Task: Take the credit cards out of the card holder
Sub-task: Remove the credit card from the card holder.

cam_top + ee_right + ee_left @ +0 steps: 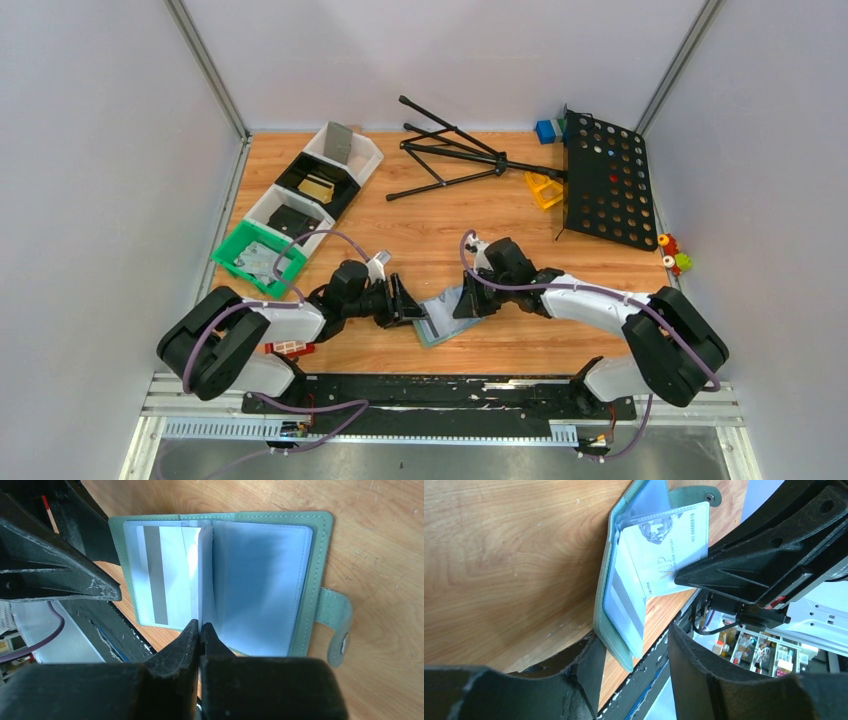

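Observation:
The grey-blue card holder (437,325) (320,555) lies open near the table's front edge, between both grippers. One leaf stands upright: a translucent sleeve with a white credit card (669,545) printed VIP. My right gripper (200,627) (468,300) is shut on that leaf's near edge; I cannot tell whether it pinches the card alone or sleeve and card together. A second card (160,580) with a grey stripe lies in the left pocket. My left gripper (634,665) (408,302) stands open at the holder's corner (606,615), which pokes between its fingers.
A green tray (258,258) and a row of white and black bins (320,185) line the left side. A folded black tripod (450,155) and a black perforated board (608,180) sit at the back. A red block (290,348) lies by the left arm's base.

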Tool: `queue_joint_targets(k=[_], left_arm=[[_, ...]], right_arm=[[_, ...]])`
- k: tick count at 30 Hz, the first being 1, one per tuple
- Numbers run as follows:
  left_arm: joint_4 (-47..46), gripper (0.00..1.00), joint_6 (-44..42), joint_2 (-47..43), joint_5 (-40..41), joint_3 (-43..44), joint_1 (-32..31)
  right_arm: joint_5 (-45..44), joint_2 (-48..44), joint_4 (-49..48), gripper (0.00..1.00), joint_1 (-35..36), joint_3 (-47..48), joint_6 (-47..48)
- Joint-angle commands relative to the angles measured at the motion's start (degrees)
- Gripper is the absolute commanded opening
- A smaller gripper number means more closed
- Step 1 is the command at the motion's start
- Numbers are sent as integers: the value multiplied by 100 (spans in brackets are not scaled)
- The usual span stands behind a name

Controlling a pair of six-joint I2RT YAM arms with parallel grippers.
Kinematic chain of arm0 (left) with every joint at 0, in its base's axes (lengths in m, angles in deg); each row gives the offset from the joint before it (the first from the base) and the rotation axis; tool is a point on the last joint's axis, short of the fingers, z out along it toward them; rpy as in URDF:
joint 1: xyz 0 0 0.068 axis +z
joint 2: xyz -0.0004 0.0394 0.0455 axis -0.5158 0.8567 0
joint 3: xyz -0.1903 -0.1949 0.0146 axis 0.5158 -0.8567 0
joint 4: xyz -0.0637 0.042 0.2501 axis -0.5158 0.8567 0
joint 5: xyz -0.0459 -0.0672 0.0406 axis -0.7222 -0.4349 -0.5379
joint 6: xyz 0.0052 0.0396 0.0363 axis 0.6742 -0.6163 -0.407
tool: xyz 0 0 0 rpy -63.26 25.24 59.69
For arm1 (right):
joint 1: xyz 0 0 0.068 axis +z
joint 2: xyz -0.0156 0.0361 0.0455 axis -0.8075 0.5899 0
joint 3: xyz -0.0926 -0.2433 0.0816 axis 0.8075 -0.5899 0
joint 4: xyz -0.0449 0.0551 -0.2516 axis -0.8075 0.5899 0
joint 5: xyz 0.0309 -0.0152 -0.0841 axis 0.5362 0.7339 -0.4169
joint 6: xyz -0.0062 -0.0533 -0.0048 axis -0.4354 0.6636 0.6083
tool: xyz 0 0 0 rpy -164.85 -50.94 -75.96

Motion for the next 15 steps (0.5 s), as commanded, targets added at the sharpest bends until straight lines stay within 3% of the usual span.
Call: queue_joint_targets(k=[1,9,12,15], left_arm=[[-950,52,186,276,19,-33,-91],[-1946,39,311,764,309,-201,-109],[-2229,25,380,1125,248,-173,-124],[-2431,3,422,1389,191,-175,-131]], right_arm=[[305,-35,-387,0,-130,-103,-246],[1477,3,-1326,0,-630,-610,-729],[1634,52,-1475,0,-674,-665,-805],[1591,66,-1363,5,-751,-658,-706]])
